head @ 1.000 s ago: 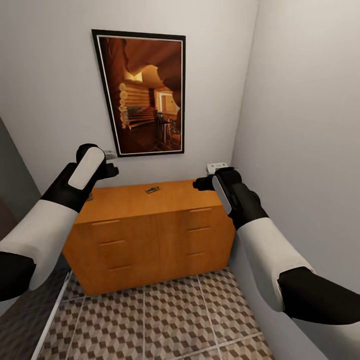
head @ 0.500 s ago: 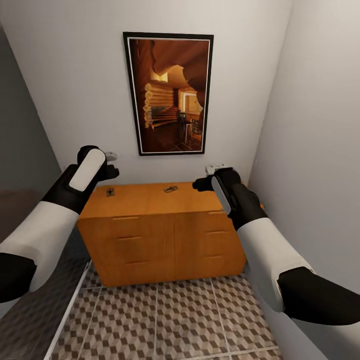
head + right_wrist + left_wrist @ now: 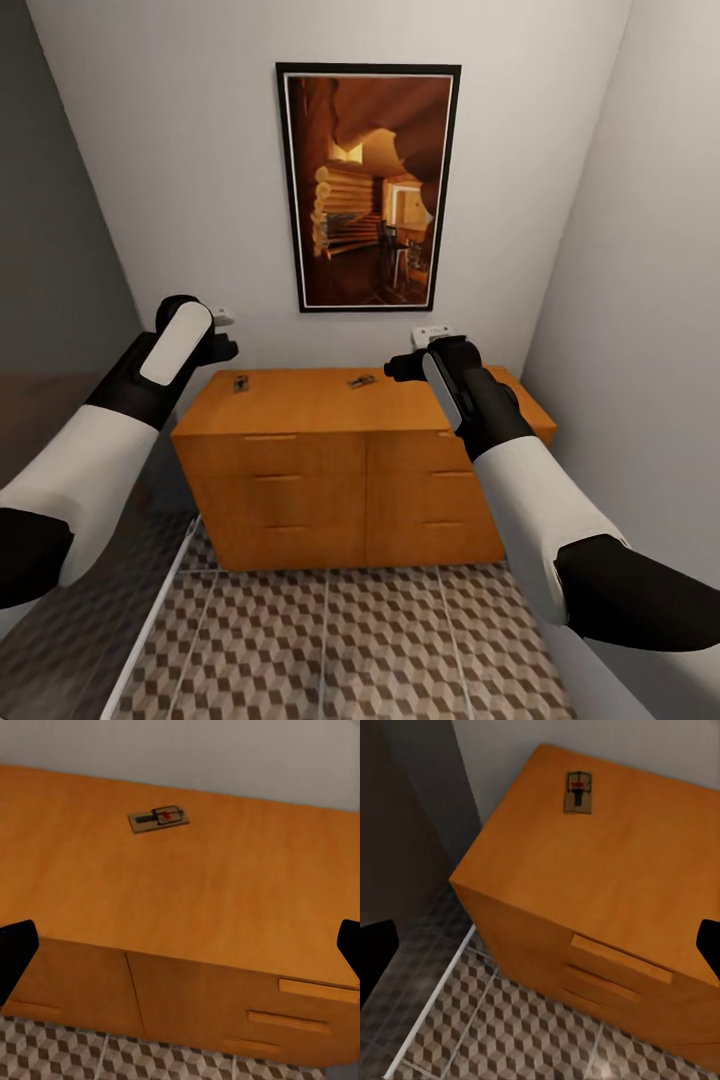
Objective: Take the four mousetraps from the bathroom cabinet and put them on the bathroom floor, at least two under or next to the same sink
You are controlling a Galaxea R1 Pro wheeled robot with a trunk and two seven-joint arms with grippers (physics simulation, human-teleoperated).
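Head view puts my left gripper (image 3: 215, 340) at nine o'clock, empty, its fingers wide apart in the wrist view; one mousetrap (image 3: 240, 383) lies just beyond on the cabinet (image 3: 330, 470). Another mousetrap (image 3: 361, 381) sits centre. My right gripper (image 3: 400, 368), at three, looks equally open. I should roll closer, then descend squarely.

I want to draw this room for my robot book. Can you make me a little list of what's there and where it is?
cabinet: orange-brown, drawers shut, against the back wall
mousetraps seen: two, both on the cabinet top
left mousetrap: near the top's left end
middle mousetrap: near the back edge
left claw: raised in the air, holding nothing
right claw: raised in the air, holding nothing
picture: hangs above the cabinet
bathroom floor: cube-pattern tiles
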